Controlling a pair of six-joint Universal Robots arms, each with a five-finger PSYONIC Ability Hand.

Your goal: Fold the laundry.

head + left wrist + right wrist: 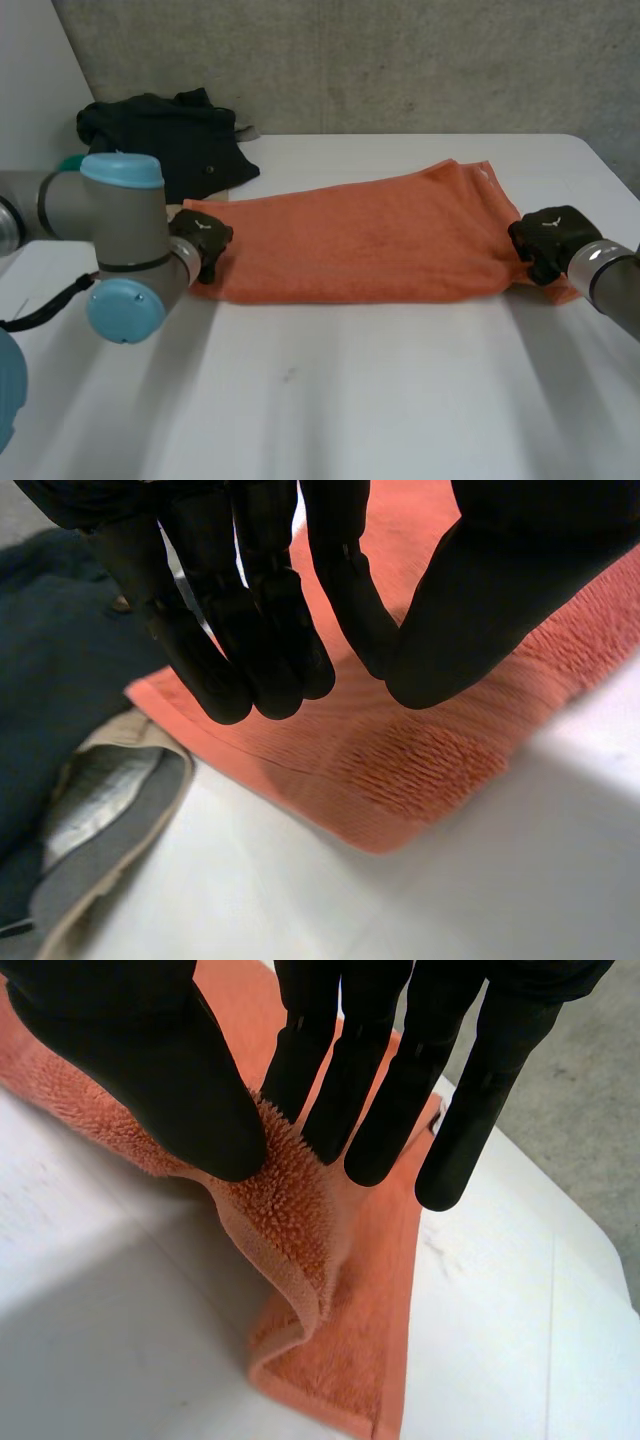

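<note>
the near half of the white table [330, 400] lies bare. just past it the orange towel [370, 235] stretches flat across the table from hand to hand, seemingly doubled already, judging by its layered edges. at its left end the left hand [260, 630] points down over the near corner, fingers straight and close together, thumb closed against the index finger; whether the tips touch the cloth i cannot tell. at the right end the right hand [150, 1060] pinches a raised ridge of towel between thumb and fingers, the corner below drooping back to the table. farther off, just beside the towel's left end, sits a heap of dark clothes [165, 135]. the risk, as i judge it: the right end is gripped and the left may or may not be, so an uneven lift now would drag the towel askew, and a careless move at the left corner could catch the dark cloth too.
</note>
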